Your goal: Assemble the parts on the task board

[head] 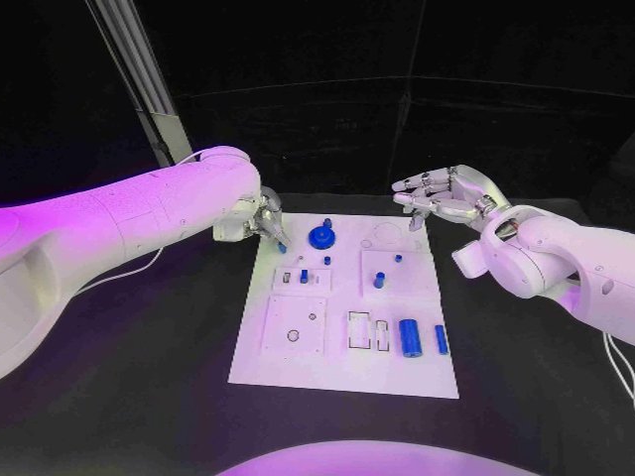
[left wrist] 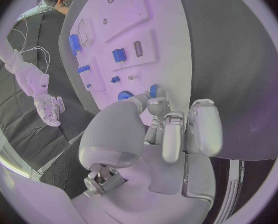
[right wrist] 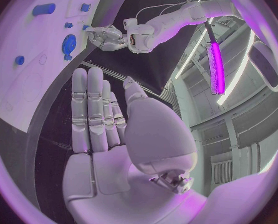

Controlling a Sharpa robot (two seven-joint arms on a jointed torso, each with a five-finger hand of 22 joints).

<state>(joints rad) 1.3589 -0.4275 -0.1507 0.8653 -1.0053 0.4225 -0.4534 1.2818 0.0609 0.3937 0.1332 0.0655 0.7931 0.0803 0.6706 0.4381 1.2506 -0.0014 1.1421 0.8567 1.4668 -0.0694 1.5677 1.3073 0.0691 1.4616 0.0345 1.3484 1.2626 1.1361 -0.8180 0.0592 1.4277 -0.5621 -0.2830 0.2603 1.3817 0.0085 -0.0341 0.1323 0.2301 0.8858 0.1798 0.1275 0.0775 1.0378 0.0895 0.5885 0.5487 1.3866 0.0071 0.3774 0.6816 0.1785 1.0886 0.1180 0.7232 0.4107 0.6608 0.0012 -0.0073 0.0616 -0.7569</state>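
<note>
The white task board [head: 340, 369] lies in the middle of the black table. My left hand [head: 262, 220] hovers over its far left corner and pinches a small blue part [head: 281, 245] in its fingertips; the left wrist view shows that part [left wrist: 153, 90] at the fingers [left wrist: 174, 134]. Just right of it sits a round blue gear-like part [head: 322, 237]. Small blue pegs [head: 305, 275] stand in the middle blocks. Two blue cylinders [head: 409, 335] lie near the board's right edge. My right hand [head: 444, 198] floats open above the far right corner, fingers apart [right wrist: 95, 109].
A slanted metal post [head: 143, 74] rises behind the left arm. A thin white cable [head: 143, 266] trails on the table beneath that arm. Black tabletop [head: 146, 397] surrounds the board on both sides.
</note>
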